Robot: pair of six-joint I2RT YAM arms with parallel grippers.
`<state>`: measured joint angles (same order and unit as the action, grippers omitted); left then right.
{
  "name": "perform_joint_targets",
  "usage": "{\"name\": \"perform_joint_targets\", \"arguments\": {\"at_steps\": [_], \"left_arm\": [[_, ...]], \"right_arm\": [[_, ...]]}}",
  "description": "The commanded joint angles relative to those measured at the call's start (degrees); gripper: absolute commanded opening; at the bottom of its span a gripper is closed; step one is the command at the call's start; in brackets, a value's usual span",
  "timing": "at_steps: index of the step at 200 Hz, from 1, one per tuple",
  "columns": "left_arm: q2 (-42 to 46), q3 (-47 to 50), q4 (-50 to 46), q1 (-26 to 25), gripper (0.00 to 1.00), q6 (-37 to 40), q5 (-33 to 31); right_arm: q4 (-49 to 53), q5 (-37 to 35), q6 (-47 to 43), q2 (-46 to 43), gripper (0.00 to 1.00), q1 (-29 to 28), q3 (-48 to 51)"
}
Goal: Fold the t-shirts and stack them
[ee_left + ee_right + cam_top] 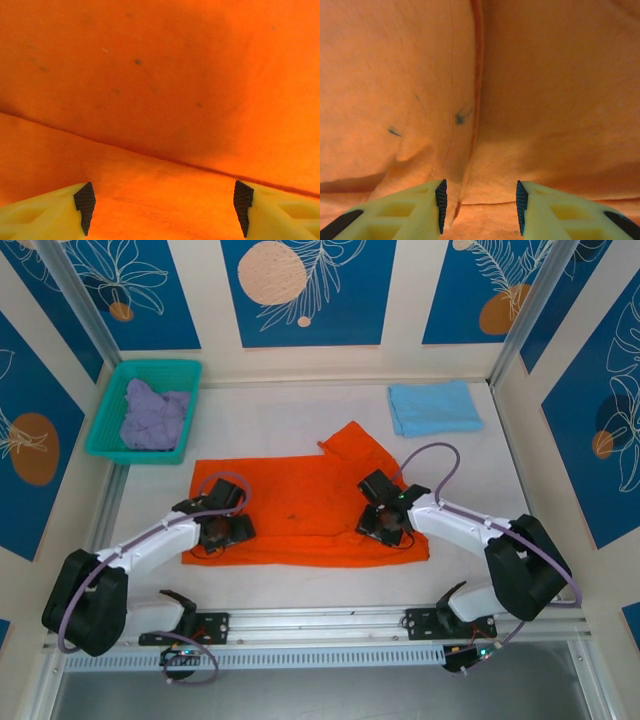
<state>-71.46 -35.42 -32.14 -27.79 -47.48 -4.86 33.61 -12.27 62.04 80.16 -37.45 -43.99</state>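
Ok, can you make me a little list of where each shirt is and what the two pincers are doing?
orange t-shirt: spread out in the middle of the table
light blue t-shirt: folded, far right
lavender t-shirt: crumpled in the teal basket, far left
left pincer: open, over the orange t-shirt
right pincer: open, over the orange t-shirt

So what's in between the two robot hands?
Just the orange shirt, lying flat on the table from the left gripper to the right gripper. Nothing else sits on that stretch. The top camera shows it.
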Motion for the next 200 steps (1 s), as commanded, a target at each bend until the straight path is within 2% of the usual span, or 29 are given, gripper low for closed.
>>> {"name": "perform_joint_targets", "arguments": {"at_steps": [1, 33, 50, 85, 129, 152, 200], "left_arm": [[-1.5, 1.4, 3.7, -2.1, 0.75, -1.6, 0.9], [-4.7, 3.7, 3.7, -3.7, 0.75, -0.3, -0.8], [-5.7, 4.6, 3.2, -5.0, 0.75, 0.1, -1.2], [-2.2, 7.5, 1.7, -8.2, 0.75, -2.3, -2.8], [5.8, 10.2, -1.2, -9.5, 0.75, -4.8, -1.9], [7.0, 10.2, -1.5, -9.9, 0.75, -5.2, -0.6], [4.2, 10.3, 1.8, -15.0, 0.74, -9.6, 0.7]], "right_arm": [[-0.6, -2.0, 5.9, -1.1, 0.45, -0.9, 2.3], [1.2, -4.4, 11.1, -1.6, 0.47, -1.0, 4.7], [0.9, -3.2, 12.7, 0.2, 0.47, -0.3, 6.4], [5.8, -3.4, 17.6, 2.4, 0.47, -0.8, 8.1], [11.4, -4.8, 25.5, -10.3, 0.48, -1.0, 15.1], [11.8, -3.4, 26.2, -17.0, 0.48, 0.3, 17.5], [18.7, -4.7, 28.2, -19.4, 0.48, 1.9, 14.2]]}}
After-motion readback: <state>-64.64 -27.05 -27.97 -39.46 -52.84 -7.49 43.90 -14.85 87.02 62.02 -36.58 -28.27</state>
